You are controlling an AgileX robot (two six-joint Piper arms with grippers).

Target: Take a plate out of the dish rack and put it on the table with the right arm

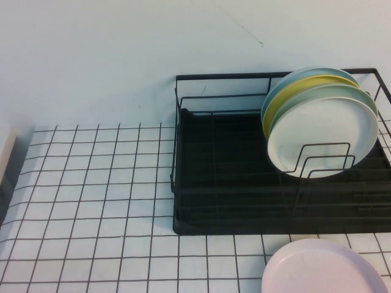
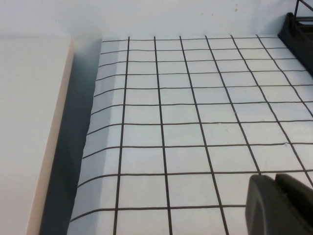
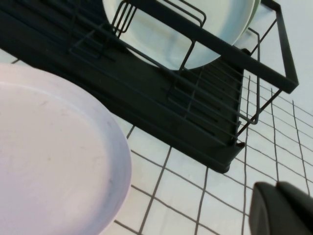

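One pale pink plate (image 1: 324, 267) is seen lying on the table (image 1: 91, 201), just before the dish rack (image 1: 201, 201). Whether the right gripper (image 3: 283, 208) and left gripper (image 2: 281, 200) are clenched cannot be told. Any withdrawal should be made straight up, so the plate is not dragged.

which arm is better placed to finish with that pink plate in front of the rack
Right. The right gripper hangs beside the pink plate, which lies on the table before the dish rack. The left gripper is over bare tiles, away from it.

High view raised on the robot's side, angled down over table (image 1: 91, 201) and dish rack (image 1: 201, 195); left wrist view low, close, skimming bare grid by left gripper (image 2: 281, 203), rack corner far; right wrist view low by right gripper (image 3: 283, 208), sharing rack and pink plate (image 3: 49, 156) with high view.
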